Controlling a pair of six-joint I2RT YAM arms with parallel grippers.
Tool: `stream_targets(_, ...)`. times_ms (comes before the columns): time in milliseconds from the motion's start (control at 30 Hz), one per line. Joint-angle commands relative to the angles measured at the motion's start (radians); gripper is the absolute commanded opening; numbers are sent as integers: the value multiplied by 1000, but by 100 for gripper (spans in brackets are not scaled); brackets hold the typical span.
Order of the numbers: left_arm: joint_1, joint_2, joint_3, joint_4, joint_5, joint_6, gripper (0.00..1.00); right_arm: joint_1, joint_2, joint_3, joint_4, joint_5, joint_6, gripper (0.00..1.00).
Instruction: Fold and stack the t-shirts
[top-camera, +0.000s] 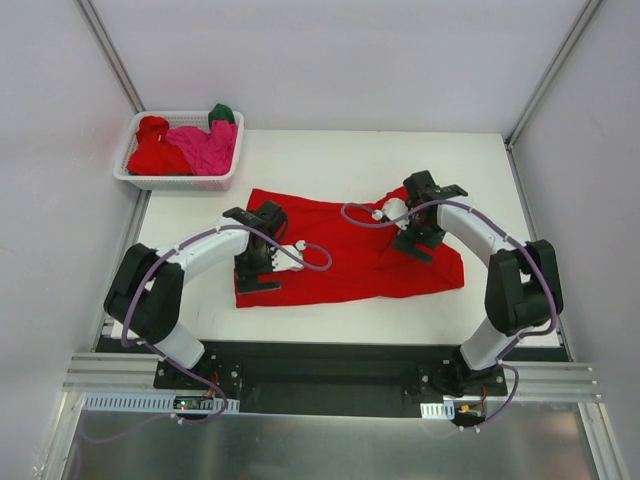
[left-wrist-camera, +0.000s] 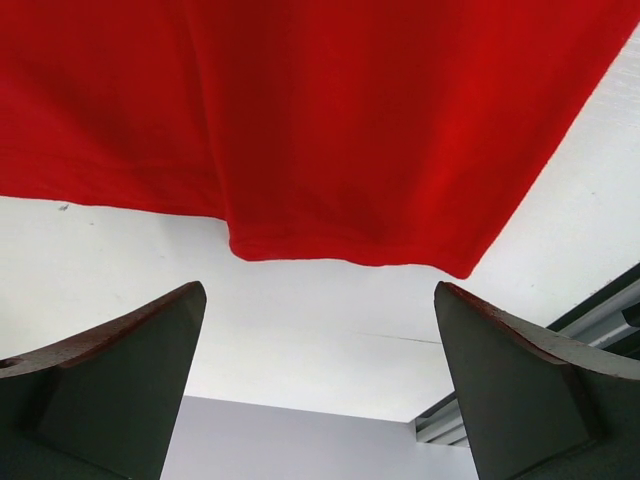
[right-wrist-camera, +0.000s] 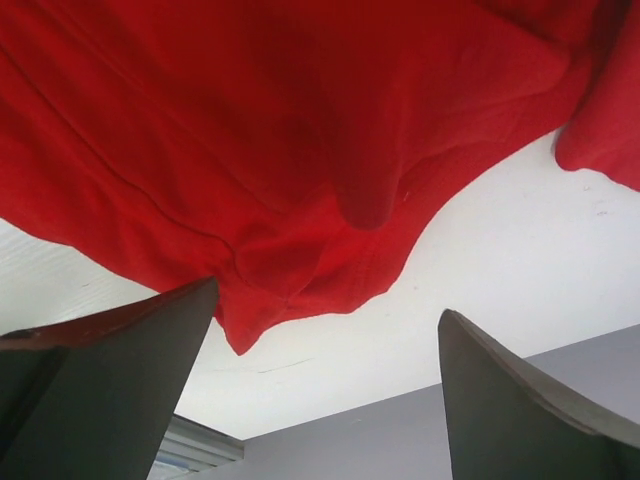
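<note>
My left claw (left-wrist-camera: 320, 385) and right claw (right-wrist-camera: 325, 390) both gape empty over the red shirt (top-camera: 340, 265), lying loose on the counter (top-camera: 360, 160); other shirts (top-camera: 195, 148) wait in the basket (top-camera: 175, 183), nothing stacked.

Cloth and end effector parts that stay out of sight.
From above, the left arm (top-camera: 205, 246) and right arm (top-camera: 476, 226) cover patches of the spread red t-shirt (top-camera: 345, 262). In the basket (top-camera: 133, 179), the dark green t-shirt (top-camera: 221, 113) shows only a corner behind the pink t-shirt (top-camera: 206, 148). Each wrist view cuts the red cloth off at its top edge; the left end effector (left-wrist-camera: 320, 296) and right end effector (right-wrist-camera: 328, 300) are cut off at the bottom edge.
</note>
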Motion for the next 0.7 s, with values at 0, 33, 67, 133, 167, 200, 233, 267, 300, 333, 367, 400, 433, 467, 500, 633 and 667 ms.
stream_targets(0, -2, 24, 4, -6, -25, -23, 99, 35, 1, -7, 37, -75, 62, 96)
stream_targets(33, -2, 26, 4, -6, -25, -26, 99, 40, 2, -11, 36, -92, 68, 96)
stream_targets(67, -2, 27, 4, -8, -26, -28, 99, 54, 1, -13, 34, -121, 72, 96)
stream_targets(133, -5, 29, 1, -8, -31, -28, 99, 66, -2, -11, 28, -150, 88, 96)
stream_targets(167, -5, 29, 0, -6, -34, -26, 99, 68, -1, -8, 25, -209, 94, 96)
stream_targets(200, -5, 32, 0, -8, -36, -28, 99, 71, -1, 4, 18, -222, 101, 96)
stream_targets(233, -6, 32, 0, -8, -39, -30, 99, 71, 2, 15, 13, -239, 124, 96)
stream_targets(267, -6, 32, 0, -6, -40, -33, 99, 72, 5, 19, 5, -268, 129, 96)
stream_targets(300, -7, 32, 0, -6, -40, -34, 99, 72, 9, 25, -4, -273, 134, 96)
stream_targets(333, -8, 30, 0, -8, -43, -34, 99, 74, 15, 25, -4, -267, 150, 97)
stream_targets(367, -8, 30, -2, -8, -45, -36, 99, 75, 18, 27, -7, -257, 154, 99)
stream_targets(400, -8, 30, -3, -6, -45, -37, 99, 75, 19, 24, -10, -256, 155, 99)
stream_targets(433, -8, 30, -3, -6, -45, -42, 99, 75, 21, 13, -12, -256, 154, 97)
stream_targets(467, -8, 30, -5, -6, -45, -43, 99, 75, 21, 7, -9, -257, 155, 97)
stream_targets(500, -8, 33, -8, -8, -45, -46, 99, 75, 22, 4, -7, -257, 158, 97)
stream_targets(633, -14, 33, -12, -8, -46, -57, 99, 75, 29, -7, -4, -215, 200, 93)
stream_targets(667, -16, 32, -17, -8, -48, -56, 99, 77, 15, -19, 5, -186, 210, 92)
